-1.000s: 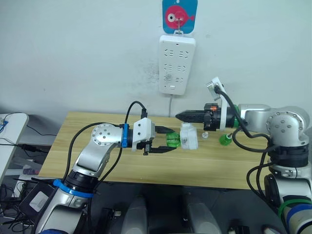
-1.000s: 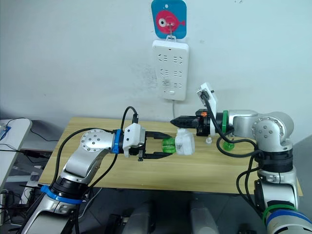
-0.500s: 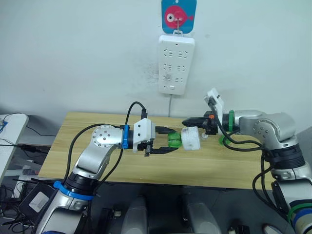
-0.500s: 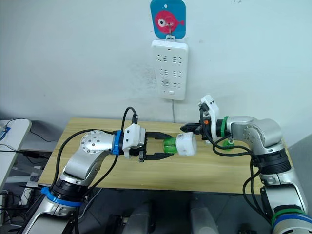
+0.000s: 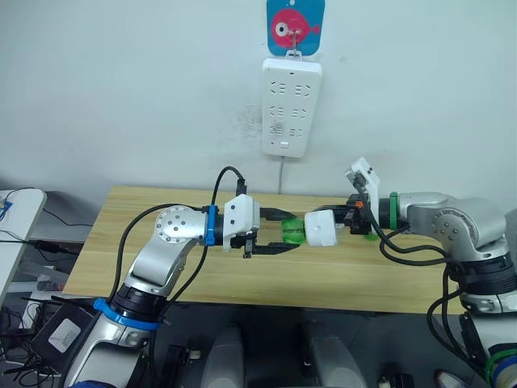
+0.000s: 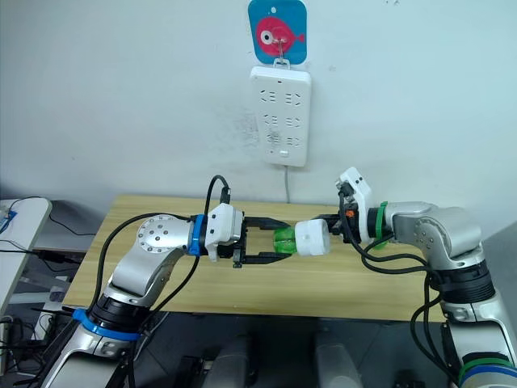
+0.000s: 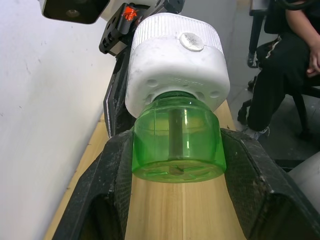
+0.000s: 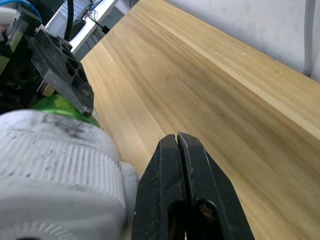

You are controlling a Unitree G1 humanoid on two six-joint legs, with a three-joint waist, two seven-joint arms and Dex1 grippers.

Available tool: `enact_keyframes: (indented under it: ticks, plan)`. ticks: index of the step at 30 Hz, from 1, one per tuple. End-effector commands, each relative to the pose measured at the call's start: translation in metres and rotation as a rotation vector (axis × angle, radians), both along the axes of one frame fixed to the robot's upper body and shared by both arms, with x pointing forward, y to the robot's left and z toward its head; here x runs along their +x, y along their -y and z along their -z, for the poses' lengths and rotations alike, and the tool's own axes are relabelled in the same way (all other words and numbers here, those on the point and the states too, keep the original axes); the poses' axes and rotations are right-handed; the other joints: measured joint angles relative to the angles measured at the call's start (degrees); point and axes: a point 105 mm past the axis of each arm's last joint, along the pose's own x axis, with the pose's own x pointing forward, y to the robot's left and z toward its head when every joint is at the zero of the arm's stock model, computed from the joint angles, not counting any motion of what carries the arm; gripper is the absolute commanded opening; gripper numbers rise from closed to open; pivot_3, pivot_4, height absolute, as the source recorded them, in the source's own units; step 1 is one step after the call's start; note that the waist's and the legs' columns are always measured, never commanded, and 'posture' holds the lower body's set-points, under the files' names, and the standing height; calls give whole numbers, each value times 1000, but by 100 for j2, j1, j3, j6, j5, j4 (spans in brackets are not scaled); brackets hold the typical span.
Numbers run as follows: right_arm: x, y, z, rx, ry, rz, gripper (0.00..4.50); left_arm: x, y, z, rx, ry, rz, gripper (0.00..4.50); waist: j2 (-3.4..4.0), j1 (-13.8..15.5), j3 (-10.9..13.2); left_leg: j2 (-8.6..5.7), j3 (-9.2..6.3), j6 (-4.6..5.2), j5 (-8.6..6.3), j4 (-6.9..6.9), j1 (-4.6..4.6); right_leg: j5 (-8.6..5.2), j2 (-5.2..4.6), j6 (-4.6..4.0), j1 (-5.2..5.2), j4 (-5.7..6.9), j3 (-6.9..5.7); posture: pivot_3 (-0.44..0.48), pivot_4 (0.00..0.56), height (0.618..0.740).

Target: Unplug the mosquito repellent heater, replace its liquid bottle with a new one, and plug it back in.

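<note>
Left eye view: the left claw [image 5: 279, 240] clamps the green liquid bottle [image 5: 291, 231] above the table [image 5: 105, 242], the mosquito repellent heater [image 5: 321, 229] still screwed on.

Left wrist view: both fingers [image 7: 245, 170] press the bottle's sides.

Right wrist view: the right claw [image 8: 178, 145] is pinched together, empty, just beside the heater.

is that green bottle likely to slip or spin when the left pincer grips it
Likely a bit slippery: the green bottle looks like smooth, glossy rigid plastic. Its round wall could spin between the left pincer fingers. Probably light, as the left pincer holds it up with the mosquito repellent heater above the table.
</note>
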Motion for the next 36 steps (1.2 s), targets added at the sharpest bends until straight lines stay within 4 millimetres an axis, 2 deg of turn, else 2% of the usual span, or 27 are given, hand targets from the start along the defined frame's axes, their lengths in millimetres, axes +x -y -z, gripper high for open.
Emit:
enact_keyframes:
  ticks: [1,18,19,23,26,28,31,36]
  plan:
    - [-24,-17,-2,46,-42,-142,51,9,-3,-18,-48,69,-47,2241,0,-1,0,0,1,0,0,0,0,0,0,0,0,0,0,-33,212,740]
    - [-41,-15,-5,65,-128,-199,51,9,-4,-18,-46,73,-50,2241,0,-2,0,-2,0,0,0,0,0,0,1,0,0,0,0,-29,210,740]
    - [-40,-15,-5,65,-117,-195,51,9,-4,-18,-46,73,-50,2241,0,-2,0,-2,0,0,0,0,0,0,1,0,0,0,0,-29,210,740]
    - [-12,-9,-10,76,37,-76,51,8,-5,-17,-49,66,-47,2241,0,-9,0,-3,2,0,0,0,1,0,2,0,0,1,1,-29,208,740]
    - [3,7,-19,79,154,-32,530,5,-10,-15,-52,43,-38,2241,0,-8,0,-3,1,0,0,1,1,0,5,0,0,1,0,-27,206,740]
    - [2,18,-27,47,290,-78,1273,4,-15,-13,-52,38,-34,2241,0,-6,0,-3,1,0,0,1,0,0,2,0,0,-1,0,-26,205,740]
    - [-15,31,-30,-11,488,-239,2353,2,-23,-11,-36,65,-11,2241,0,20,0,-4,1,0,0,-2,0,-1,0,1,1,-8,-3,-26,204,740]
    - [-45,33,-22,-42,549,-411,4194,6,-31,-7,-12,80,3,2241,0,30,0,-2,0,-1,0,2,1,0,0,1,4,-4,-4,-29,200,740]
